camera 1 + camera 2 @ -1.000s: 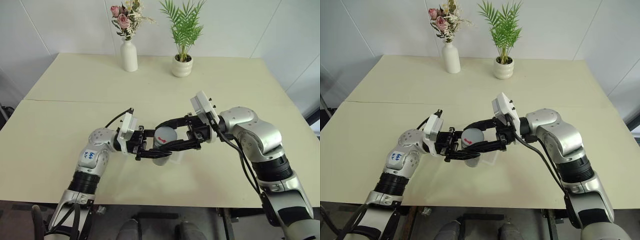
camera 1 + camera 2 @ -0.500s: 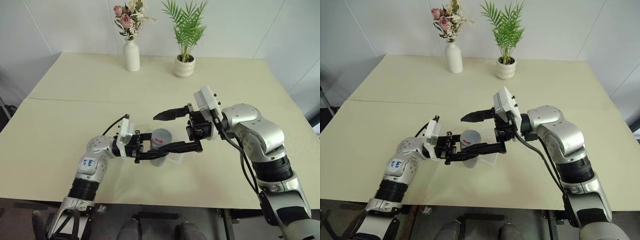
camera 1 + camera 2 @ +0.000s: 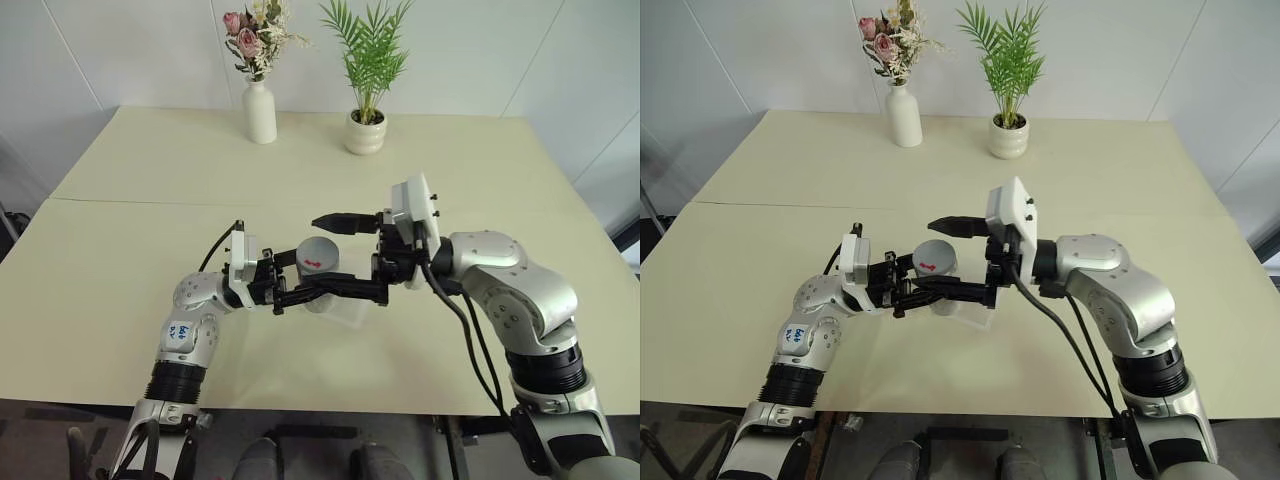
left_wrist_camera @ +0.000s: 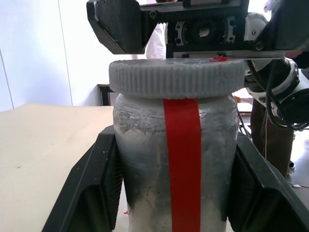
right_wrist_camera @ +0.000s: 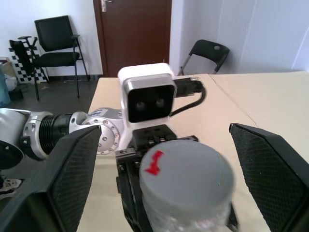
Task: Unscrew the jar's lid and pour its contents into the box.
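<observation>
Jar (image 3: 318,272) over box (image 3: 345,312), between left claw (image 3: 300,292) and right claw (image 3: 335,255).

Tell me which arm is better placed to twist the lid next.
The right. The left gripper is shut on the jar, holding it over the box, so it is occupied. The right gripper is open, its fingers either side of the lid, which is still on.

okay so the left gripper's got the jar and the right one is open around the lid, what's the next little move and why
Probably close the right gripper on the lid for another unscrewing twist. Its fingers stand wide apart on either side of the lid, not touching it, the lid still sits on the jar, and the left gripper clamps the jar's body.
</observation>
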